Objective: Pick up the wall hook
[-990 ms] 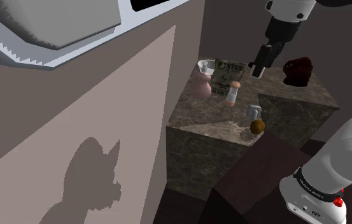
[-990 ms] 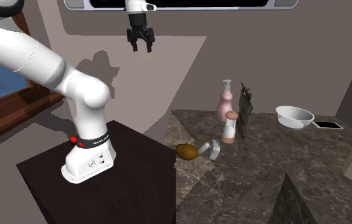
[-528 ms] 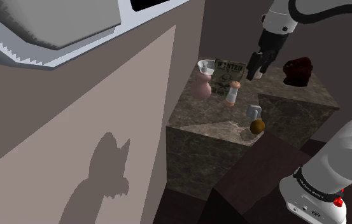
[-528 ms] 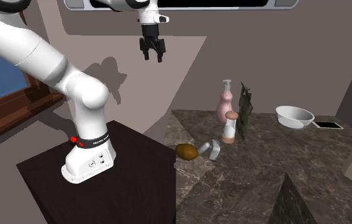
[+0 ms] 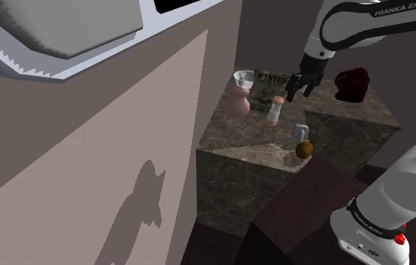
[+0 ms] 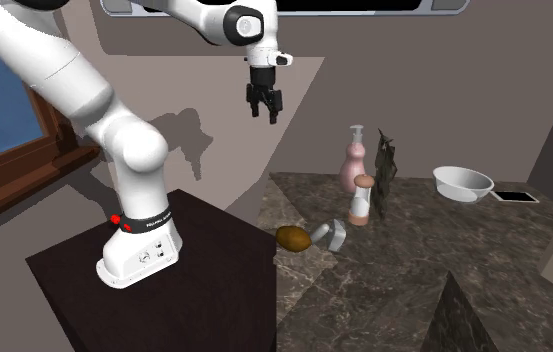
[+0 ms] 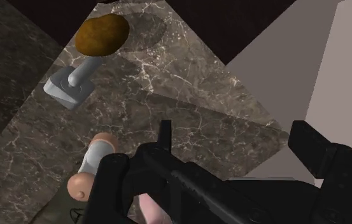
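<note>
Above the marble counter [image 5: 247, 139], end effector [image 6: 262, 114] spread wide and empty, well apart from wall hook [image 7: 71, 84].

Grey wall hook [image 7: 69, 89]; brown round lump [image 7: 101, 35]; dark white-veined marble counter [image 7: 187, 95].

Dark marbled desk [image 5: 253, 129]: grey wall hook [image 5: 299, 131] just beside brown lump [image 5: 304, 149] nr edge; shaker [image 5: 275, 110], pink bottle [image 5: 241, 102], upright booklet [image 5: 268, 89], white bowl [image 5: 241, 77] behind; dark-red lump [image 5: 351, 84] apart.
</note>
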Available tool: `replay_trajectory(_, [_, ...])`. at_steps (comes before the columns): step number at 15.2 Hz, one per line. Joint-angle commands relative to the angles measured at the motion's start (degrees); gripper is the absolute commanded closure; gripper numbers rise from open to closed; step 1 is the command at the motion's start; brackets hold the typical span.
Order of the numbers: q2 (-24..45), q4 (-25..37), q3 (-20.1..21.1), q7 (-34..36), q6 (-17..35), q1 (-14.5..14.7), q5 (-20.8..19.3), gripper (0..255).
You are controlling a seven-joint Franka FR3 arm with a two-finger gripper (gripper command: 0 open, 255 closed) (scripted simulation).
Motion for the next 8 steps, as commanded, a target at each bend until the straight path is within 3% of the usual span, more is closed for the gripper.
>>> replay_trajectory(1, [2.9,0.0,-1.6,-0.1,2.8,-1.2,0.0,0])
replay_trajectory(8, [14.1,0.3,-6.9,-0.7,12.7,-4.5,1.8,0])
